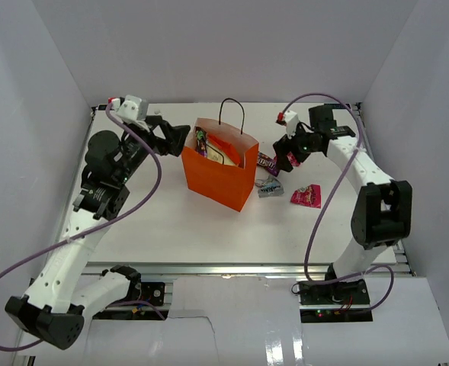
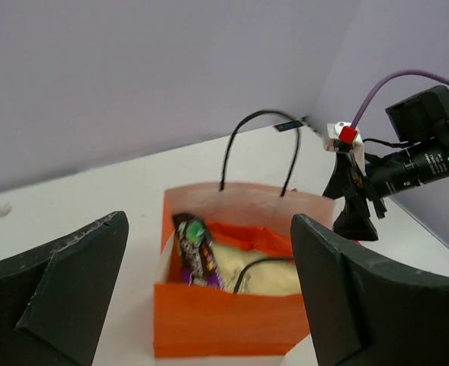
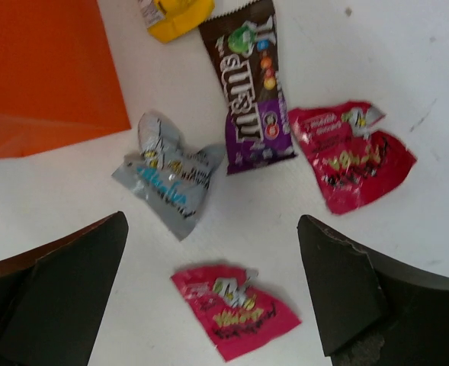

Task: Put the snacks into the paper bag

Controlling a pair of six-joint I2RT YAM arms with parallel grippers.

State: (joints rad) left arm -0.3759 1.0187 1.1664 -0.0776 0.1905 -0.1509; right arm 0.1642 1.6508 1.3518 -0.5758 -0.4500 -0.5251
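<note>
The orange paper bag (image 1: 220, 174) stands upright mid-table with one black cord handle up and the other folded down into the bag. Inside it, the left wrist view shows a dark candy packet (image 2: 196, 252) leaning on the cream chip bag (image 2: 266, 276). My left gripper (image 1: 180, 137) is open and empty, just left of the bag's top (image 2: 224, 324). My right gripper (image 1: 285, 158) is open and empty above loose packets to the right of the bag: silver-blue (image 3: 171, 175), dark brown (image 3: 251, 84), red (image 3: 354, 156) and magenta-pink (image 3: 235, 309). The magenta-pink packet lies between the open fingers, below them.
A small yellow item (image 3: 174, 11) lies beside the bag's wall (image 3: 45, 69), near the brown packet. White walls enclose the table on the left, back and right. The right arm's wrist (image 2: 361, 191) shows beyond the bag in the left wrist view.
</note>
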